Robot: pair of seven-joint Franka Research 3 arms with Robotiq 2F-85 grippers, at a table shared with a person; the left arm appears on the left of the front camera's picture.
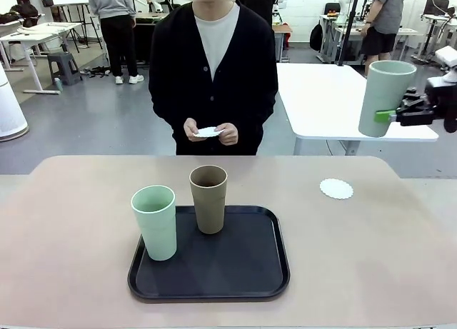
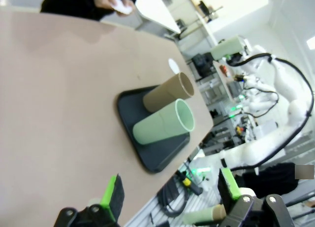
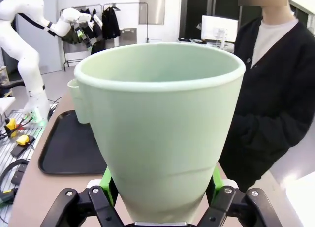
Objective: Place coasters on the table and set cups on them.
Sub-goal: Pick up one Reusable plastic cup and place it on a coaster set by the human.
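While the right tool point(image 1: 388, 115) is clamped on a matte mint-green cup point(image 1: 385, 97) at the upper right of the front view, that cup hangs upright in the air, high above the counter's point(image 1: 71, 222) right part. In the right wrist view its green pads point(image 3: 109, 183) press against the cup's smooth tapered wall low down, one on each side, and the round rim is open toward the camera.

A thin white coaster point(image 1: 336, 188) with a scalloped, lacy edge lies flat on the beige counter at right of centre, below and left of the held cup in the picture. A black tray point(image 1: 264, 272) with rounded corners and a raised lip sits at the lower centre. On it a second mint-green cup point(image 1: 155, 222) stands at the left front, and a brown-taupe cup point(image 1: 208, 199) stands just beside it toward the back, both upright and handleless.

Beyond the far edge, a person's hands point(image 1: 228, 135) hold a white scalloped disc point(image 1: 208, 132); I cannot tell whether it is one disc or more.

The left tool point(image 2: 170, 190) shows its fingers spread apart, gripping nothing.

Three cups in all: two mint, one taupe.
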